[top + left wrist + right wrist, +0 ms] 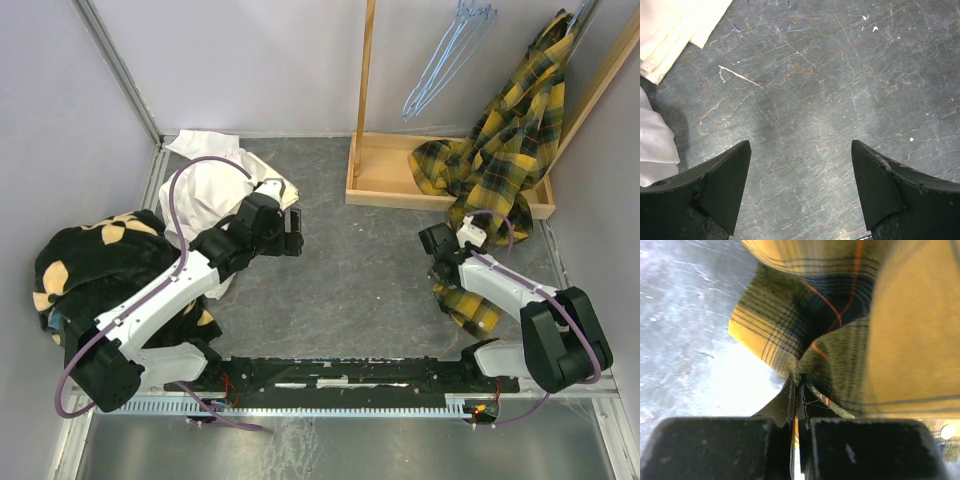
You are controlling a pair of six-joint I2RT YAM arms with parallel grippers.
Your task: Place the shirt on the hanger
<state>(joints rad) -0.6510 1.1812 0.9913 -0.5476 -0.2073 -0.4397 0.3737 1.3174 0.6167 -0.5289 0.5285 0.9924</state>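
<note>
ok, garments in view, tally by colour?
yellow-and-black plaid shirt: 1
white garment: 1
black fleece with tan patches: 1
total: 3

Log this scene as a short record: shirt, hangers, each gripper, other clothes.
shirt: plaid, draped from the rack at its upper right, over its wooden base, onto the table
hangers: light-blue wire, hanging empty on the rack
left gripper: open over bare table, beside the white garment
right gripper: shut on a fold of the shirt
other clothes: black fleece at the left edge
</note>
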